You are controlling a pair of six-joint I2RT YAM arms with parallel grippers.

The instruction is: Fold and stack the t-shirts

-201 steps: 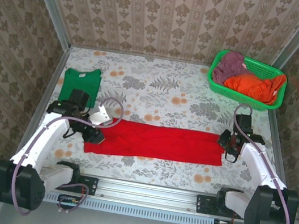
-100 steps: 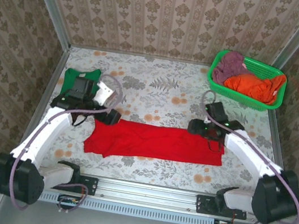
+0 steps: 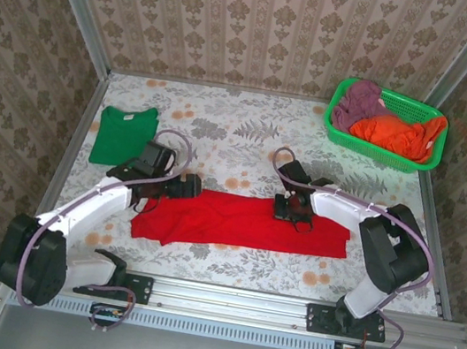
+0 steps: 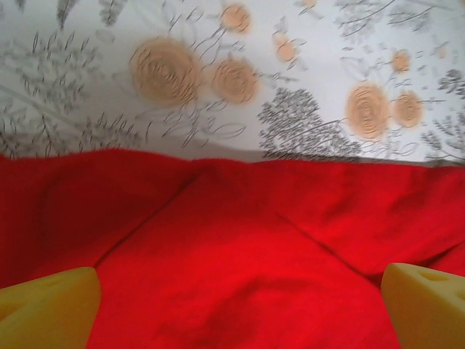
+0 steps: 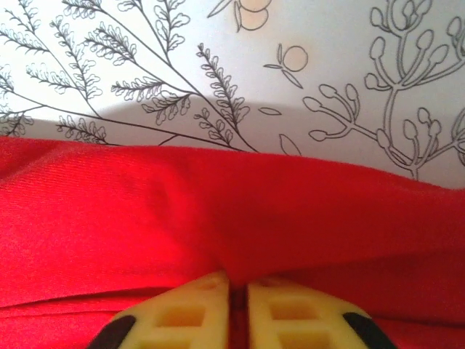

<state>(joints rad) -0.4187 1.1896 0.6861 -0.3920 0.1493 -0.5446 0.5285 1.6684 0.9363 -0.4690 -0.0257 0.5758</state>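
Note:
The red t-shirt (image 3: 226,220) lies folded into a long strip across the middle of the table. My left gripper (image 3: 191,189) hovers open over its left part near the far edge. In the left wrist view the yellow fingertips (image 4: 47,305) stand wide apart above the red t-shirt (image 4: 240,269). My right gripper (image 3: 284,210) is shut on the far edge of the strip right of centre. The right wrist view shows a fold of the red t-shirt (image 5: 218,211) pinched by that gripper (image 5: 238,305). The green t-shirt (image 3: 124,134) lies folded at the left rear.
A green mesh basket (image 3: 373,147) at the right rear holds purple cloth (image 3: 358,101) and orange cloth (image 3: 397,132). The flowered table cover (image 3: 249,132) lies bare behind the strip. Patterned walls close in three sides, and a metal rail (image 3: 230,299) runs along the front.
Both arms have swung inward from the strip's ends toward its middle. The left gripper has opened wide. The right gripper opened, then shut on the red t-shirt's far edge.

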